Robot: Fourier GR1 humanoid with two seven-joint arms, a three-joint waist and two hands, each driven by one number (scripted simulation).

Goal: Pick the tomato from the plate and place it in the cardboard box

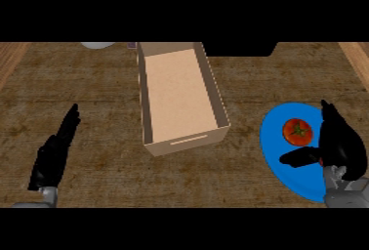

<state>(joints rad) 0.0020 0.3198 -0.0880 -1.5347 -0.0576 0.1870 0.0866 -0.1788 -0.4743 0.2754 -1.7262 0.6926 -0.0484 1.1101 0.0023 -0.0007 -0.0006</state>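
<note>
A red tomato with a green stem lies on the blue plate at the right of the counter. My right hand stands just right of the tomato, over the plate, with fingers straight and the thumb pointing left below the tomato; it does not hold it. The open cardboard box lies in the middle, long side running away from me, and holds nothing. My left hand rests open at the left, fingers pointing up, well away from the box.
A grey-white round object shows at the far edge left of the box. A black shape sits at the far edge right of the box. Lighter wooden strips border the counter at both sides.
</note>
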